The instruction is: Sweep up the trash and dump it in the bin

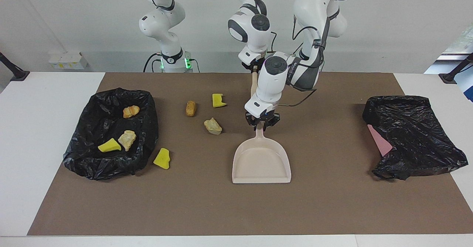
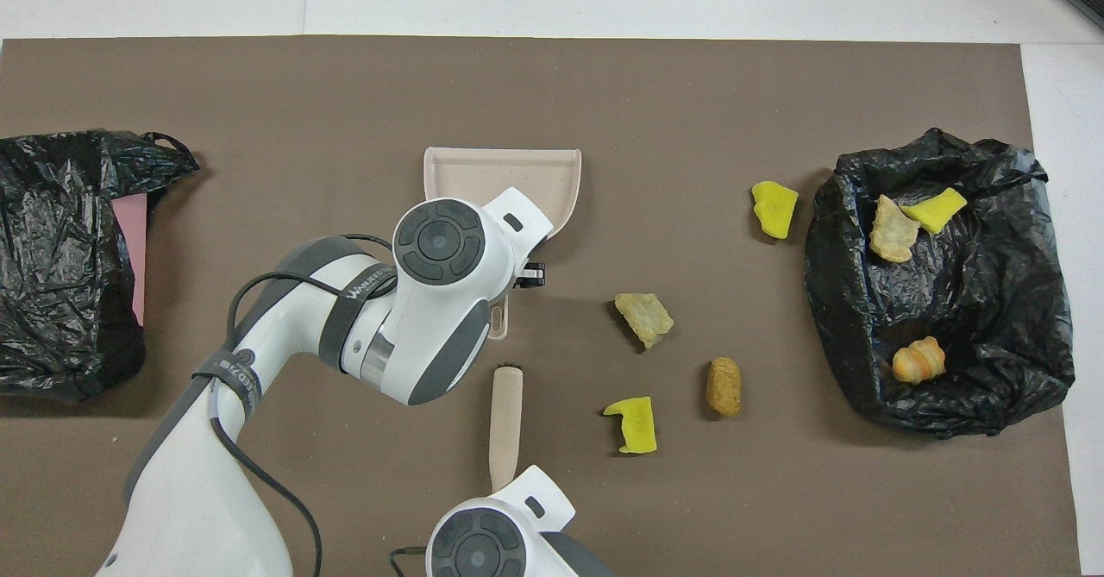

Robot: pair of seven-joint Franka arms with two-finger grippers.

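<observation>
The left claw [image 1: 261,126] is down at the handle of the dustpan [image 1: 261,161] and looks closed on it. The right claw [image 1: 254,67] is shut on the end of the brush [image 2: 504,415]. Both tools lie with their long axis pointing away from the robots, almost in one line. The loose trash lies toward the right arm's end: a beige lump [image 1: 213,126], an orange-brown lump [image 1: 190,108], a yellow piece [image 1: 218,100] and another yellow piece [image 1: 162,158] just beside the bin bag [image 1: 147,129]. Three more chunks are already in it. In the overhead view the left arm hides the grip and much of the pan, and the right claw is covered too.
</observation>
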